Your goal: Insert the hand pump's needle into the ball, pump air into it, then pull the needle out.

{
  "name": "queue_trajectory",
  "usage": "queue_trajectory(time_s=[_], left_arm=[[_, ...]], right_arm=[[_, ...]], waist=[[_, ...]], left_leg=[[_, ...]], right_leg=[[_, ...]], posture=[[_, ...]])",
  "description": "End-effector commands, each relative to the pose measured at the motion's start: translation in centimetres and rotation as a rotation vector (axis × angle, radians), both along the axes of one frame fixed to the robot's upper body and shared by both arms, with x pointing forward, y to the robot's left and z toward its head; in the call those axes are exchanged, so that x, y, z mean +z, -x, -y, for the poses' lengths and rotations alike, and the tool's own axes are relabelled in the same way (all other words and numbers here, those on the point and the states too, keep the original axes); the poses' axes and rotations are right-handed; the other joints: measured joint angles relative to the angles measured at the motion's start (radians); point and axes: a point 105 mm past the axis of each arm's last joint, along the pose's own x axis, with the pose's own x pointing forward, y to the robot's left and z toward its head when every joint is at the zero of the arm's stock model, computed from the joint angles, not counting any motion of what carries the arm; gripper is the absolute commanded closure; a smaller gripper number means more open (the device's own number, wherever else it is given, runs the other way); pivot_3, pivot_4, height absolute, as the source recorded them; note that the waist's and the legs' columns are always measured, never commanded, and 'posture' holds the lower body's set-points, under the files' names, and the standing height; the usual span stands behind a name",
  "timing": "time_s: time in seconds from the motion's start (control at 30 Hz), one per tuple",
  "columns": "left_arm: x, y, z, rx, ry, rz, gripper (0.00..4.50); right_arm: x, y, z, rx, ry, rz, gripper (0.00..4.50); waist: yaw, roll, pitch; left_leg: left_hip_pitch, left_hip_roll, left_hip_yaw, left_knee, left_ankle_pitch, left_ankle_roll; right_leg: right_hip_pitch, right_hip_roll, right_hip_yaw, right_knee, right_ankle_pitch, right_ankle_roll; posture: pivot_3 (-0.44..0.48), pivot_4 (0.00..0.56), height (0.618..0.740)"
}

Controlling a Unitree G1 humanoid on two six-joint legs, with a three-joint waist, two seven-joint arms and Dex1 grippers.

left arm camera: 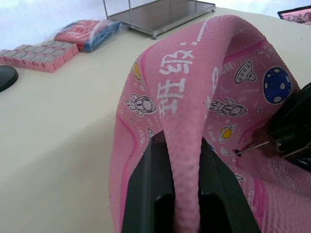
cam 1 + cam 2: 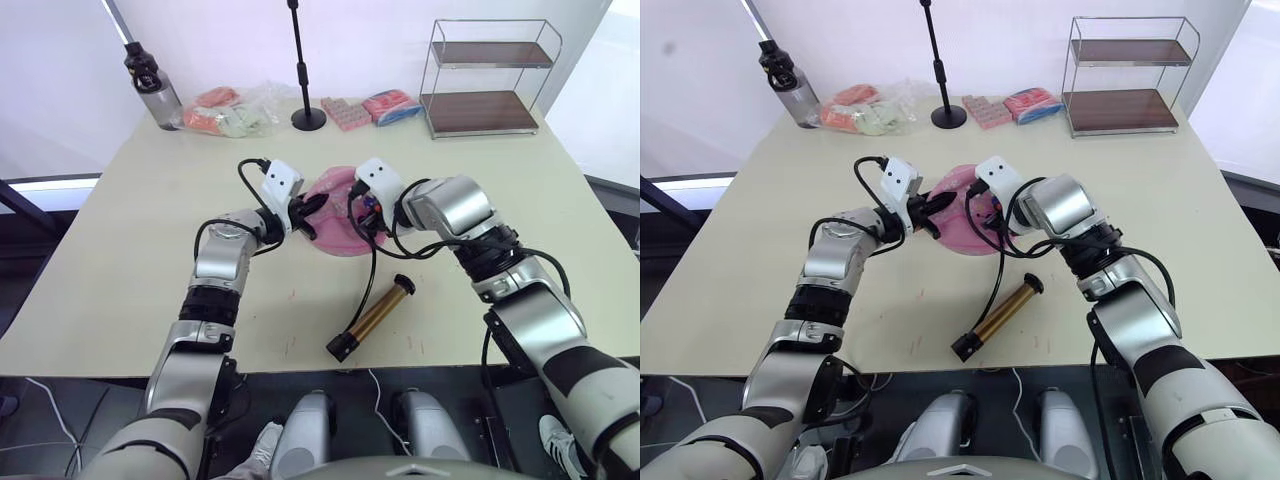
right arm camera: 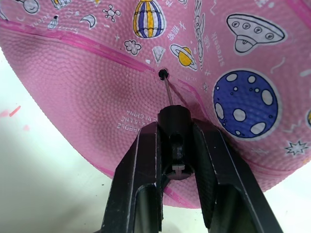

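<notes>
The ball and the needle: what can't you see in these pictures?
- How deep the needle sits in the ball's valve: its tip is hidden at the hole, right wrist view.
- The ball's far side: folded rubber pinched in the left gripper hides it, left wrist view.
- Part of the ball in the eye views: both grippers cover it.

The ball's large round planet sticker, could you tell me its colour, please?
Dark blue with white spots, clearest in the right wrist view.
</notes>
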Motion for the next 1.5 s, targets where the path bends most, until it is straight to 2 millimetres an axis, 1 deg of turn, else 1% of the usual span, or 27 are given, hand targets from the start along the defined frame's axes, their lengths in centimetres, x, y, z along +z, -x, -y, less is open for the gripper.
queue_trajectory(time_s=[0.03, 0.23, 0.53, 0.83, 1.17, 1.43, 1.5], left_arm=[[-2.0, 1.1, 2.0, -0.081, 0.012, -0.086, 4.47], [-3.0, 1.3, 2.0, -0.078, 0.025, -0.13, 4.47], [-3.6, 1.5, 2.2, -0.085, 0.028, -0.149, 4.47], [-4.2, 2.0, 3.1, -0.118, 0.025, -0.165, 4.47], [-4.5, 2.5, 3.9, -0.147, 0.029, -0.18, 4.47], [-4.8, 2.8, 4.4, -0.164, 0.031, -0.19, 4.47], [-4.9, 2.9, 4.5, -0.167, 0.03, -0.191, 4.47]], right_arm=[[-2.0, -0.1, 0.6, -0.037, 0.079, -0.039, 4.16], [-1.2, 0.0, -1.0, -0.004, 0.055, -0.037, 4.16], [-0.8, -0.1, -2.4, 0.017, 0.046, -0.035, 4.16], [0.5, 0.0, -5.1, 0.072, 0.015, -0.023, 4.16], [1.3, 0.0, -6.0, 0.083, -0.02, -0.031, 4.16], [2.3, -0.1, -6.8, 0.111, -0.028, -0.011, 4.16], [2.7, -0.3, -6.8, 0.121, -0.019, 0.0, 4.16]], waist=[[-0.001, 0.0, -0.001], [-0.006, 0.0, -0.005], [-0.017, 0.001, -0.007], [-0.023, 0.002, -0.013], [-0.024, 0.002, -0.014], [-0.024, 0.002, -0.014], [-0.024, 0.002, -0.014]], left_leg=[[0.0, 0.0, 0.0, 0.0, 0.0, 0.0], [0.002, 0.0, 0.0, -0.001, 0.0, 0.0], [0.002, 0.0, 0.0, -0.002, 0.0, 0.0], [0.004, 0.001, -0.001, -0.003, 0.0, 0.0], [0.006, 0.001, -0.002, -0.005, 0.0, 0.0], [0.007, 0.001, -0.002, -0.005, 0.0, 0.0], [0.007, 0.001, -0.002, -0.006, 0.0, 0.0]], right_leg=[[0.0, 0.0, 0.0, 0.0, 0.0, 0.0], [0.0, 0.0, 0.0, 0.0, 0.0, 0.0], [0.001, 0.0, 0.0, 0.0, 0.0, 0.0], [0.001, 0.0, 0.001, 0.0, 0.0, 0.0], [0.002, 0.0, 0.003, 0.0, -0.001, 0.0], [0.002, 0.0, 0.003, 0.0, -0.001, 0.0], [0.002, 0.0, 0.003, -0.001, -0.002, -0.002]], posture=[[0.0, 0.15, 0.74], [0.0, 0.15, 0.74], [0.0, 0.15, 0.74], [0.0, 0.15, 0.74], [0.0, 0.15, 0.74], [0.0, 0.15, 0.74], [0.0, 0.15, 0.74]])
